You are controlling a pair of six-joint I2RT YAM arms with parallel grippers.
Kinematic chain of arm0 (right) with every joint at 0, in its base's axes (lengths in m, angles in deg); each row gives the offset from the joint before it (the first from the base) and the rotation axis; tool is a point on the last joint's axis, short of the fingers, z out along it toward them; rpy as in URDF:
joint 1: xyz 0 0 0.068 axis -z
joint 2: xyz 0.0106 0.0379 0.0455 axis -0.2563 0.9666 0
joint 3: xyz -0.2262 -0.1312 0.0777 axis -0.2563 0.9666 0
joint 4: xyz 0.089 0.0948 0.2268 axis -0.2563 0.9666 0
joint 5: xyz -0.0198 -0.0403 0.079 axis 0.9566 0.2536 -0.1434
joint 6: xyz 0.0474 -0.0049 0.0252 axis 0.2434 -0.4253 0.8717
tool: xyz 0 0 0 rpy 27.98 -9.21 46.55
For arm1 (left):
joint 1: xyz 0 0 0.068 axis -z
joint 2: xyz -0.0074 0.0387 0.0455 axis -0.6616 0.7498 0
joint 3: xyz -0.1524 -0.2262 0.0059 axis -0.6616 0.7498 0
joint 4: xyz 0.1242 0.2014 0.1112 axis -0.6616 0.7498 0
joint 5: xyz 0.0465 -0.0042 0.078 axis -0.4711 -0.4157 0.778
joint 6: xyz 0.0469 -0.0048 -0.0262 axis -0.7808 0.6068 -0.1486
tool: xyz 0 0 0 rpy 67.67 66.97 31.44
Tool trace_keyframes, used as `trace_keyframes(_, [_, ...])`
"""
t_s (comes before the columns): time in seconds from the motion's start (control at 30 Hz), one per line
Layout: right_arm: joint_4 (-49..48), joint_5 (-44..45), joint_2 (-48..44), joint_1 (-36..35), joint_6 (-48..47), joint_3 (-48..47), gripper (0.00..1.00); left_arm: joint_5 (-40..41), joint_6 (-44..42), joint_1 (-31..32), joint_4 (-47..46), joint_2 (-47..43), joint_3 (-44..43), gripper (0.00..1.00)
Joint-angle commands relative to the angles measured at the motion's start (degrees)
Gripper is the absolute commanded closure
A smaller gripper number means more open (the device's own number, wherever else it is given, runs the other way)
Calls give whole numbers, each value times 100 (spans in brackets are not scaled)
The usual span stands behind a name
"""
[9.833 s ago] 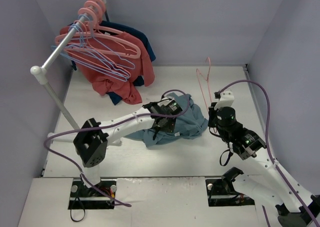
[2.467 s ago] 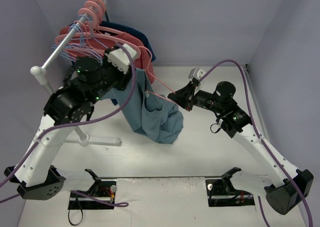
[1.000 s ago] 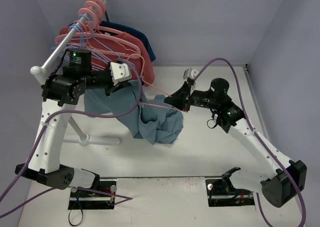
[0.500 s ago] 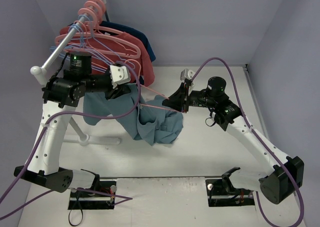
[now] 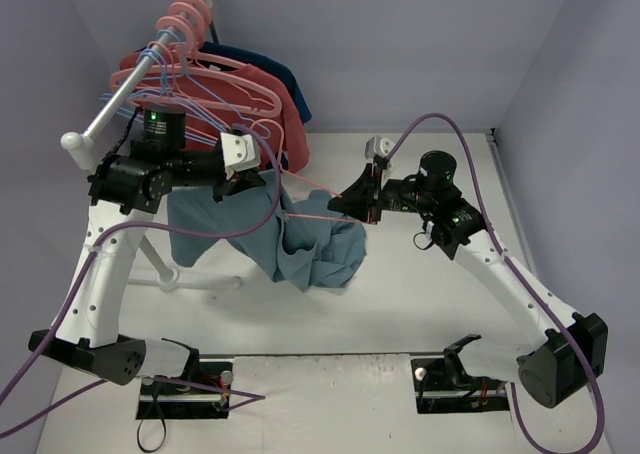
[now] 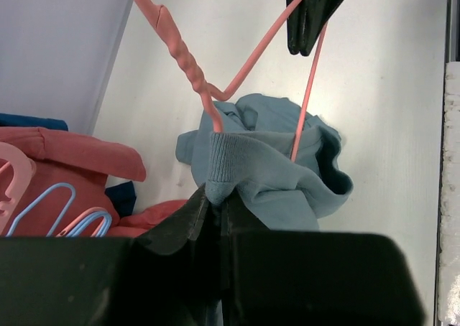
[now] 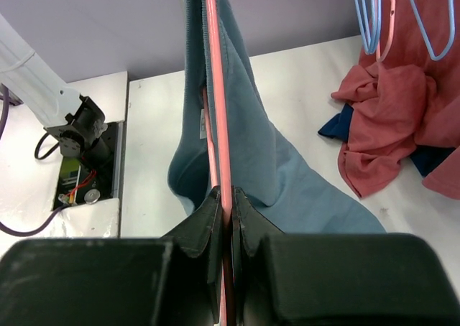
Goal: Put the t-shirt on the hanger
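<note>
Presently, the t-shirt is held in the air just beside the rack, on the side of the rack that faces the right arm. Its lower part is bunched on the worktop. The ribbed collar of the t-shirt is pinched between the fingers of the left gripper, which are closed on it. In the top view the left gripper is seen close to the rack, below the coral-red shirt that hangs there.

The hanger is gripped by the right gripper, whose fingers are closed on its thin wire. This gripper is further from the rack than the t-shirt is. In the left wrist view the twisted neck of the hanger is seen to come out of the collar. One pink wire runs from it up to the right gripper, and a second wire goes down into the collar opening. In the right wrist view the hanger runs straight away from the right gripper, and the teal cloth lies along it.

On the rack itself, lavender-blue hangers and thicker salmon-pink hangers are kept, and a dark navy garment is seen behind the coral-red shirt.
</note>
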Motion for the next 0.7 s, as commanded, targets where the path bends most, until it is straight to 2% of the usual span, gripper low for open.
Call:
trace_keyframes(0.0, [-951, 115, -15, 52, 198, -445, 97, -521, 10, 17, -59, -207, 10, 100])
trace_keyframes(0.03, [-951, 197, -19, 83, 218, -424, 90, -478, 8, 17, -57, -229, 16, 100])
trace_keyframes(0.13, [-931, 463, 8, 211, 343, -329, 78, -364, -16, 17, -50, -309, 49, 100])
trace_keyframes(0.2, [-915, 579, 41, 312, 478, -300, 65, -318, -26, 17, -49, -362, 100, 100])
trace_keyframes(0.23, [-905, 634, 49, 392, 518, -291, 50, -316, -34, 17, -41, -388, 156, 100])
trace_keyframes(0.27, [-887, 708, 50, 400, 525, -273, 50, -300, -34, 17, -41, -405, 160, 100])
trace_keyframes(0.3, [-863, 734, 66, 490, 599, -257, 41, -299, -42, 17, -41, -422, 201, 100])
trace_keyframes(0.43, [-765, 1008, 7, 689, 749, -283, 26, -140, 18, 17, -57, -435, 263, 100])
trace_keyframes(0.5, [-631, 1349, -147, 825, 827, -266, 22, 188, 271, 17, -319, -448, 352, 100])
trace_keyframes(0.67, [-306, 3115, -823, 981, 1201, 15, 17, 881, 1101, 26, -1147, -457, 498, 100])
